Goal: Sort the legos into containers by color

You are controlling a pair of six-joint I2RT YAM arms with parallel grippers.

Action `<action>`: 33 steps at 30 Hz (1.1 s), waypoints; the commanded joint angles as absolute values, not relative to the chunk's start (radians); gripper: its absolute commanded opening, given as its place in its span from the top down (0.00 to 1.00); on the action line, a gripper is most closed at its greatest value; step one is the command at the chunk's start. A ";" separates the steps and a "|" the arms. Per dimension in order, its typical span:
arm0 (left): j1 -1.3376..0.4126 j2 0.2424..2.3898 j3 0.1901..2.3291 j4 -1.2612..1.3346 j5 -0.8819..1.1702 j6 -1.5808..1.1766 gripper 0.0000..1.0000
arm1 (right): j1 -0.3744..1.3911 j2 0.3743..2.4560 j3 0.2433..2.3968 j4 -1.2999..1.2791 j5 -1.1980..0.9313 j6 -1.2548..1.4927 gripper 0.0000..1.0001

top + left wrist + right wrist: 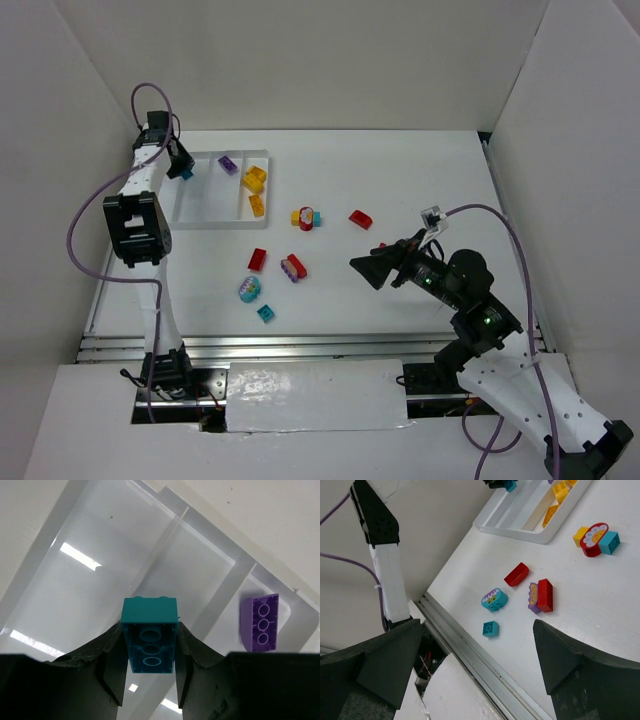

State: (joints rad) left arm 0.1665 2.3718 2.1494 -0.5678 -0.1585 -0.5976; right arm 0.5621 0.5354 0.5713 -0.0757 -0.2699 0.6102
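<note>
White-walled table [420, 180]; left end effector [149, 632] pinches teal brick [149, 647], right end effector [476, 624] spread.

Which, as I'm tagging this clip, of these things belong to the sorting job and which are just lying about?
Job: left gripper holding teal brick over white tray; purple brick and yellow bricks in tray; loose bricks on table; open right gripper.
Just there: purple cables, metal rail, enclosure walls.

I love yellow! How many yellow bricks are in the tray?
3. All sit at the right end of the tray: the two farther yellow bricks and the nearer yellow brick. The left end effector may hide more.
</note>
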 commanded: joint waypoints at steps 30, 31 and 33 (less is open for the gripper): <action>-0.425 1.300 1.208 -0.589 -0.469 -0.839 0.01 | 0.698 0.807 0.666 -0.245 -0.048 0.615 0.01; -0.461 1.266 1.153 -0.609 -0.477 -0.844 0.00 | 0.707 0.790 0.663 -0.262 -0.028 0.617 0.00; -0.561 1.255 1.120 -0.653 -0.500 -0.874 0.01 | 0.710 0.769 0.647 -0.270 -0.025 0.624 0.00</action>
State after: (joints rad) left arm -0.5030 1.2140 1.2011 -0.5472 -0.4103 -0.7879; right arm 0.6987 0.8017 0.6102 -0.2264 -0.1032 0.6151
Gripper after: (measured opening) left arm 0.994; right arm 0.994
